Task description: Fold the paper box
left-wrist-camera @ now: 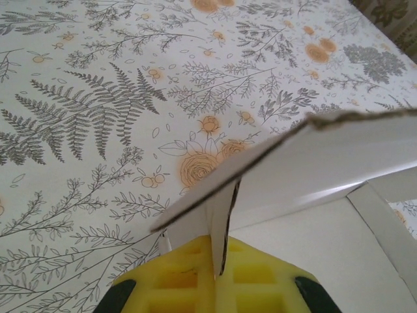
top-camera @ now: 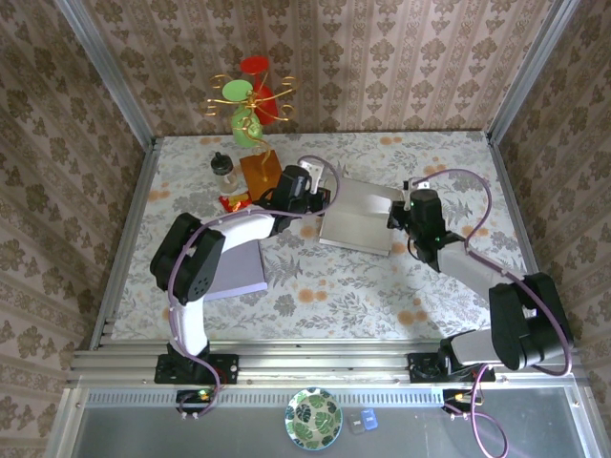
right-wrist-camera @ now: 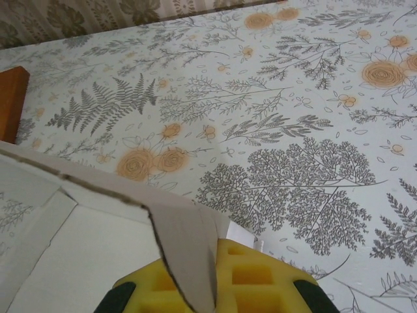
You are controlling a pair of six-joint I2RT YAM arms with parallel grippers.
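at the middle of the table, the paper box sits between my arms: left gripper pinching its left flap, right gripper pinching its right flap. it seems light, thin card, easily creased; i judge holds near the fold lines safest.

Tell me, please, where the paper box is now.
In the top view, the paper box sits centre-frame, pinched between the left claw on its left edge and the right claw on its right edge.
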